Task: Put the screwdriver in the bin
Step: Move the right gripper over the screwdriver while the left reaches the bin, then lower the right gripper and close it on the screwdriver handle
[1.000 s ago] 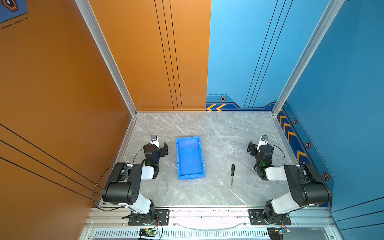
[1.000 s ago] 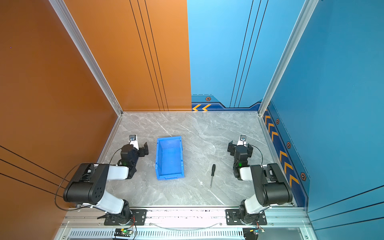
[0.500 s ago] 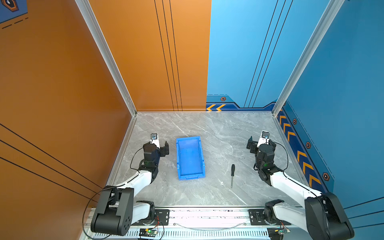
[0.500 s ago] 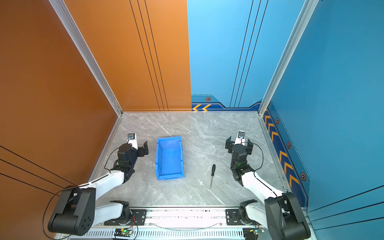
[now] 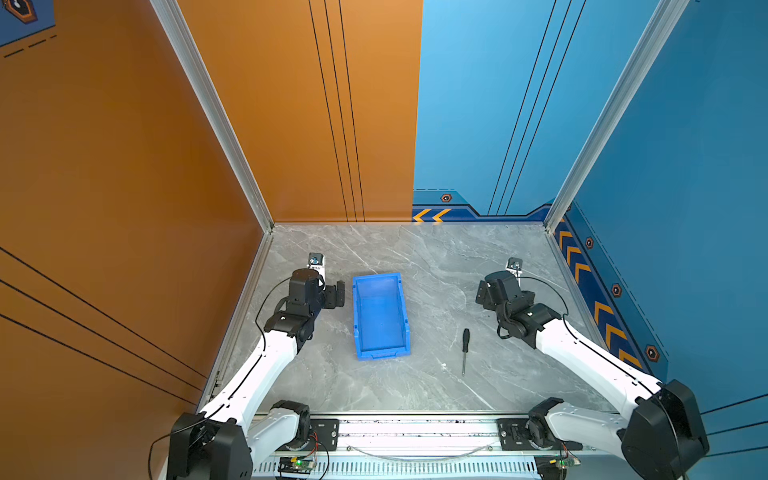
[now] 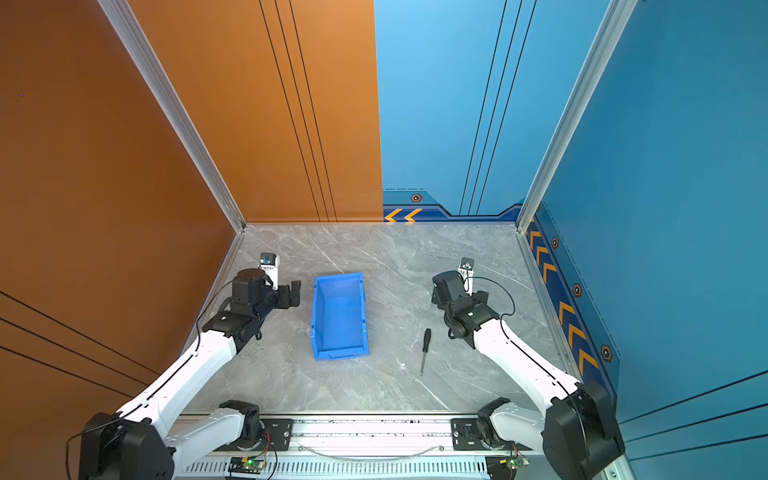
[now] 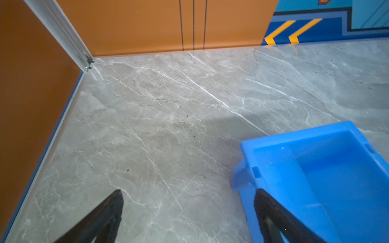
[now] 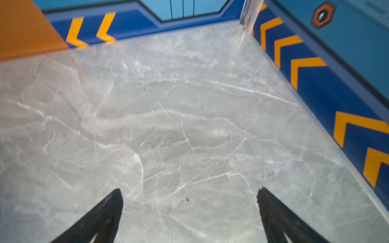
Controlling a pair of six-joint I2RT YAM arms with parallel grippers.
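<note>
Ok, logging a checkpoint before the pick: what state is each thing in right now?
bin: upright, empty.
screwdriver: lying flat on the table, outside the bin, ungripped.
left tool: open, holding nothing.
right tool: open, holding nothing.

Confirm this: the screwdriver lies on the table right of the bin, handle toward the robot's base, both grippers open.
Wrong on the handle. In both top views the screwdriver lies on the table right of the bin with its handle toward the back wall, tip toward the robot's base. Left gripper and right gripper are open.
</note>
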